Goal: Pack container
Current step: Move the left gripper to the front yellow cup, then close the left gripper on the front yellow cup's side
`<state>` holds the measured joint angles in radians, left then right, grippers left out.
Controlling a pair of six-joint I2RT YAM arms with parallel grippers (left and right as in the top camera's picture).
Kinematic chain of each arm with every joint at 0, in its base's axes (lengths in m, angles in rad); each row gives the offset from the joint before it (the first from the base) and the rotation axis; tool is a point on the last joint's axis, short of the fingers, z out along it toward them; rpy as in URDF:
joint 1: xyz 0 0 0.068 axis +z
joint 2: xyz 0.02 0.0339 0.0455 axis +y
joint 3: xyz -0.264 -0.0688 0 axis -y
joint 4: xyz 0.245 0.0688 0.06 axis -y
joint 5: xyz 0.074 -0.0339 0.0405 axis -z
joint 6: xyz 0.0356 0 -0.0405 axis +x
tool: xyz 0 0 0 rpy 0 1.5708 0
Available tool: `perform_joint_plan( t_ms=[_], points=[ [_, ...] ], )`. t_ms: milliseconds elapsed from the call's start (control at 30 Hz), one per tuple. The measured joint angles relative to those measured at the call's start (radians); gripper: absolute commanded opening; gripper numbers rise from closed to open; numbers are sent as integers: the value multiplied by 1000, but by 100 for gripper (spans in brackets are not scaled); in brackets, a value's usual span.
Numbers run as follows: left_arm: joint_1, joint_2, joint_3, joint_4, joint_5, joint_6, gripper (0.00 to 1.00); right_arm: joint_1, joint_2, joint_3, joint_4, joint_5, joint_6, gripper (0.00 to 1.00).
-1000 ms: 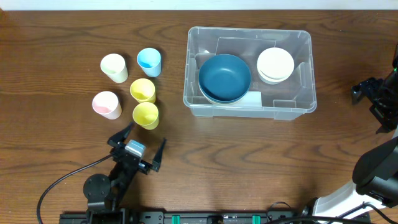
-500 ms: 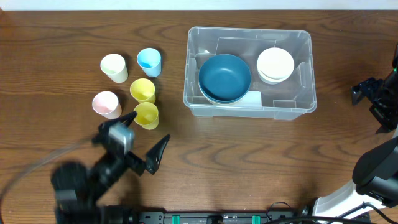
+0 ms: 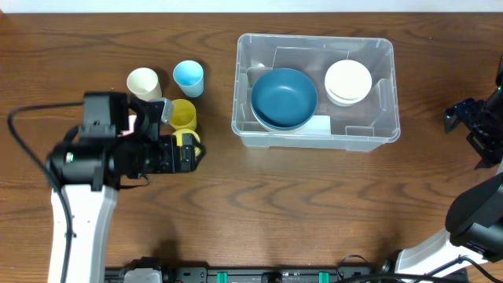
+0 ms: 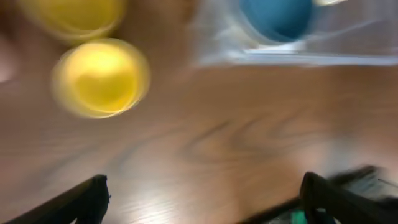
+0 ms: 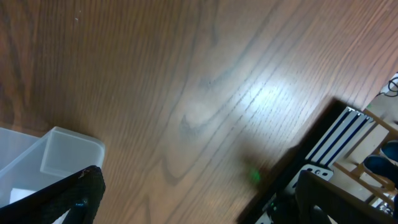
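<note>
Left fingers (image 4: 84,200), spread wide and empty, have risen within a second near the cups left of the container (image 3: 314,37). They now sit at the nearer yellow cup (image 4: 102,78), and the arm hides the pink cup. Right fingers (image 5: 78,193) are unchanged, released, parked right of the container. Blue bowl (image 3: 284,97) and white bowls (image 3: 348,81) are already inside and the cups are still out, so a cup pick is likely next. Worktop (image 3: 314,204) is dark wood grain with a glare patch. A black striped rack (image 5: 339,140) stands past its edge, right of the container.

Overhead evenly lit, sharp; left wrist view motion-blurred; right wrist view shows glare on table (image 5: 264,99).
</note>
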<state>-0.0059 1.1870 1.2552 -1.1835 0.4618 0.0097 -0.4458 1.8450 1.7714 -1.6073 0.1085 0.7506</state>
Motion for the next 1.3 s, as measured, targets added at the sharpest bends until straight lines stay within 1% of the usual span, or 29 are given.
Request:
perform_joint_plan(
  t_ms=[100, 200, 300, 533, 767, 933, 1300],
  points=[
    [-10, 39, 27, -34, -127, -25, 98, 0, 0, 0, 0, 0, 0, 99],
    [-10, 62, 27, -48, -190, -61, 98, 0, 0, 0, 0, 0, 0, 99],
    [-10, 79, 27, -43, -222, -79, 98, 0, 0, 0, 0, 0, 0, 99],
    [-11, 193, 27, -5, -247, -100, 98, 0, 0, 0, 0, 0, 0, 99],
    [-11, 333, 27, 19, -306, -201, 98, 0, 0, 0, 0, 0, 0, 99],
    [-11, 416, 27, 40, -323, -254, 98, 0, 0, 0, 0, 0, 0, 99],
    [-11, 512, 27, 77, -335, -355, 98, 0, 0, 0, 0, 0, 0, 99]
  ],
)
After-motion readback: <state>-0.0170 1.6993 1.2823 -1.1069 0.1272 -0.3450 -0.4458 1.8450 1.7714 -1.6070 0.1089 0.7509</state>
